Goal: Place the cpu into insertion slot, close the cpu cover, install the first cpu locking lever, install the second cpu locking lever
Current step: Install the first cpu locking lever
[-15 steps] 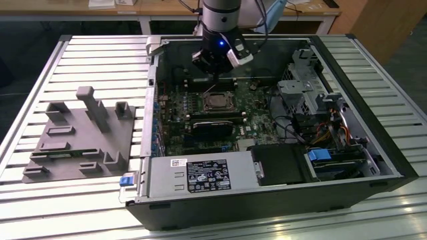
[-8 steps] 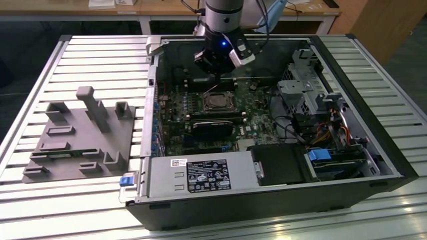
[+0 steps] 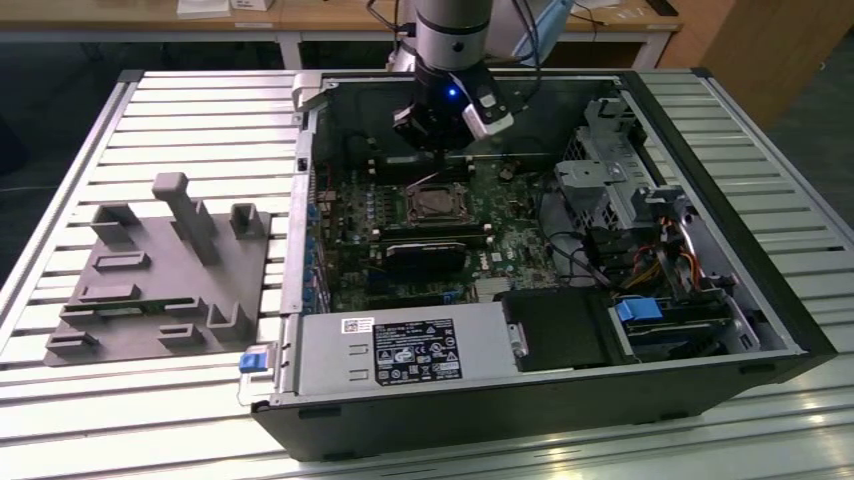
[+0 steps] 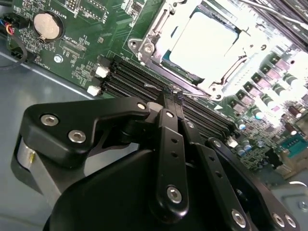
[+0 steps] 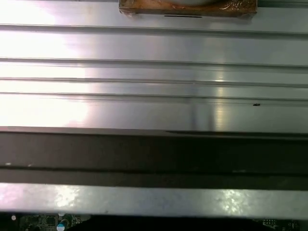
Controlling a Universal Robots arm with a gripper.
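Observation:
In the second wrist view the cpu (image 4: 204,41) lies in the insertion slot (image 4: 226,79), its metal top glaring bright. The silvery cpu cover (image 4: 155,30) lies flat around it as a frame. My gripper (image 4: 172,95) is shut, its two thin black fingers pressed together. Their tips rest at a thin wire locking lever (image 4: 198,94) running along the near edge of the slot. In the exterior view the gripper (image 3: 433,160) hangs inside the open computer case just behind the insertion slot (image 3: 438,203).
Black memory slots (image 4: 139,77) and a coin battery (image 4: 47,25) lie beside the socket. A black fan shroud (image 3: 427,258), power supply (image 3: 400,350) and drive cage (image 3: 614,190) crowd the case. A grey fixture (image 3: 160,270) sits on the slatted table at the exterior view's left.

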